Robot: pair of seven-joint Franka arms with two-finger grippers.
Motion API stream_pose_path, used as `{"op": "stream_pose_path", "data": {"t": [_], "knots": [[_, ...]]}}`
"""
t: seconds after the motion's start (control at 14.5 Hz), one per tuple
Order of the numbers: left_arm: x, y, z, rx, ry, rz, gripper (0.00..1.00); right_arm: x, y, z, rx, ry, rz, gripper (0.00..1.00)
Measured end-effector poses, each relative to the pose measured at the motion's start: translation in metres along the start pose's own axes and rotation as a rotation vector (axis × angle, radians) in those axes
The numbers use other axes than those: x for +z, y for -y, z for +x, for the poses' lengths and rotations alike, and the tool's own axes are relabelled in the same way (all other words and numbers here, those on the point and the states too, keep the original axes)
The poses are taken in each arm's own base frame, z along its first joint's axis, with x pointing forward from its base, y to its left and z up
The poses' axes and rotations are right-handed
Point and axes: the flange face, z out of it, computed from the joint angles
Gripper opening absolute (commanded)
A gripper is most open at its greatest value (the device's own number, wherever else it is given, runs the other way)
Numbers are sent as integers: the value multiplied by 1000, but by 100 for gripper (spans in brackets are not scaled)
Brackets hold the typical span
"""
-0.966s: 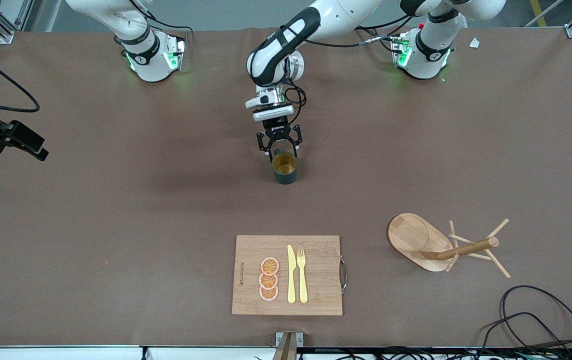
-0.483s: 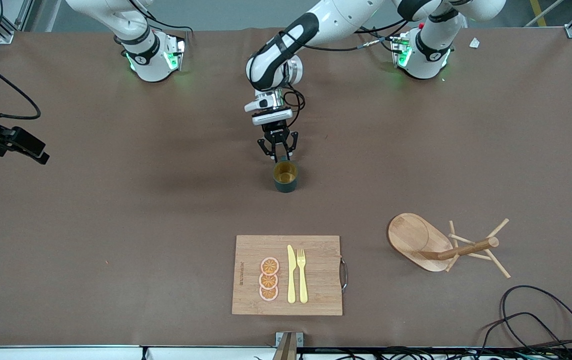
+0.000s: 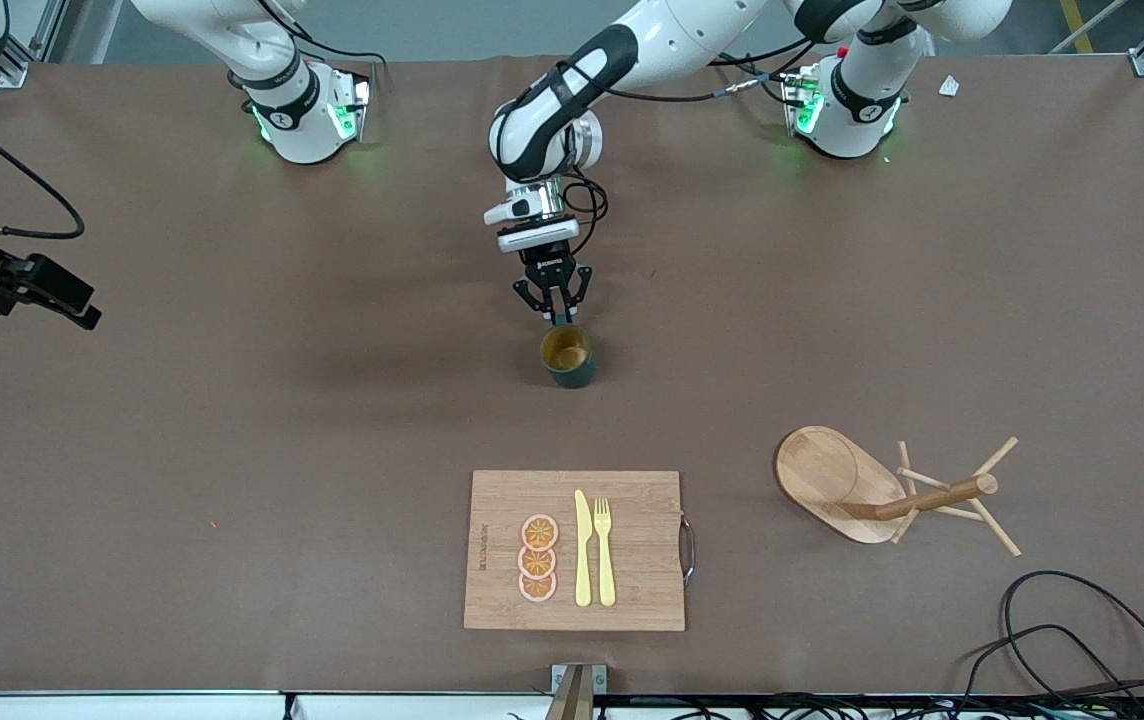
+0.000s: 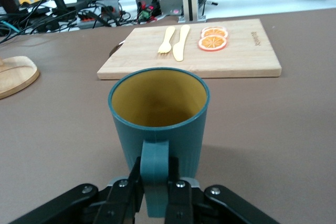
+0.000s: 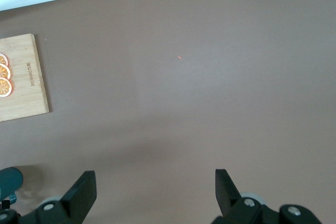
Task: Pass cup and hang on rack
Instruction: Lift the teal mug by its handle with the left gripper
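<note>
The dark teal cup [image 3: 566,356] with a mustard-yellow inside is upright at the table's middle. It fills the left wrist view [image 4: 160,114]. My left gripper [image 3: 554,314] is low at the cup, on the side toward the robots' bases. It is shut on the cup's handle [image 4: 155,174], one finger on each side. I cannot tell whether the cup's foot touches the table. The wooden rack [image 3: 882,490] stands nearer the front camera, toward the left arm's end. My right gripper [image 3: 72,300] waits open and empty at the right arm's end [image 5: 155,182].
A bamboo cutting board [image 3: 502,500] lies nearer the front camera than the cup. It carries orange slices [image 3: 538,558], a yellow knife [image 3: 583,548] and a yellow fork [image 3: 604,550]. Black cables [image 3: 1062,630] lie at the front corner by the rack.
My left gripper's fingers have shut on the cup's handle. The gripper and the cup have shifted a little toward the front camera. The right arm has barely moved.
</note>
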Motion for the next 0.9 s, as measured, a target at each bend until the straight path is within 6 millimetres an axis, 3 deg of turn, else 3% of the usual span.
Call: {"op": "stream_pose_path", "data": {"t": [0.28,0.55,0.69,0.9], "knots": [[-9,-17,32,-27,96,46,0,1,0,0,-9,1,0,100],[-27,-25,79,-122,181,69,0,1,-6,1,-39,3,-2,100],[-36,-25,116,-173,234,80,0,3,-12,0,-32,12,-4,100],[-35,-13,191,-223,359,96,0,12,-19,-10,-28,4,1,100]]}}
